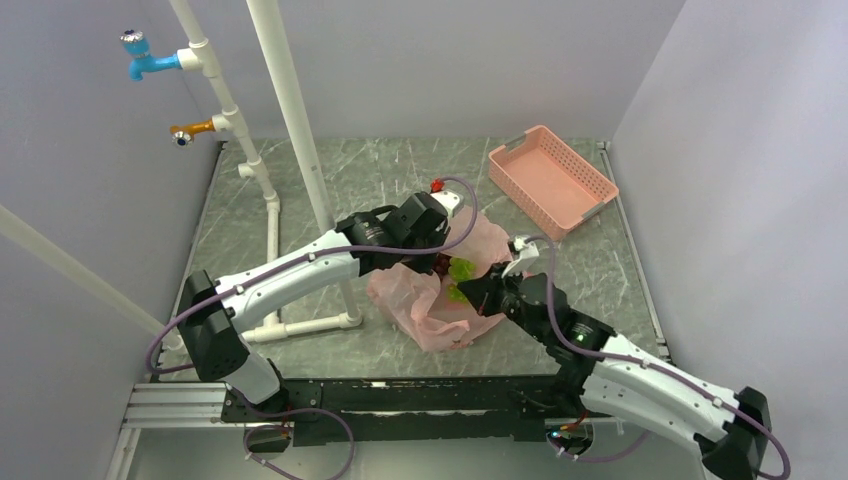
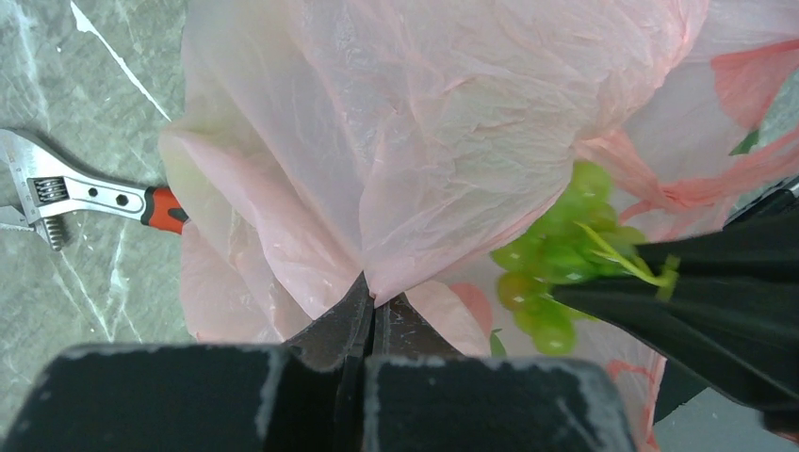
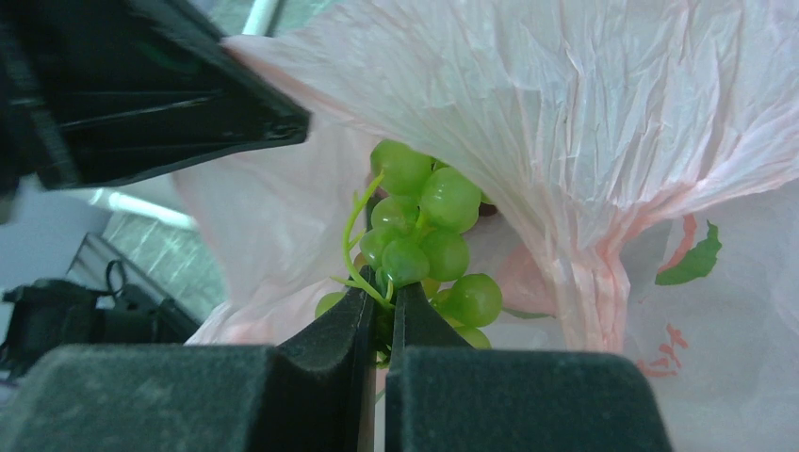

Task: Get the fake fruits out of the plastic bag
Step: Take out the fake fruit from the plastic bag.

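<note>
The pink plastic bag [image 1: 425, 305] lies crumpled at the table's middle. My left gripper [image 2: 372, 301] is shut on a fold of the bag [image 2: 443, 141] and holds it up. My right gripper [image 3: 382, 297] is shut on the stem of the light green grape bunch [image 3: 424, 221] at the bag's mouth. The bunch also shows in the left wrist view [image 2: 556, 254] and in the top view [image 1: 460, 270] between both grippers. A dark red-purple grape bunch [image 1: 440, 264] peeks out beside it. The other fruits are hidden in the bag.
A rigid pink slotted basket [image 1: 550, 178] stands at the back right. A red-handled wrench [image 2: 85, 196] lies on the marble table left of the bag. A white pipe frame [image 1: 300, 150] with taps rises at the back left.
</note>
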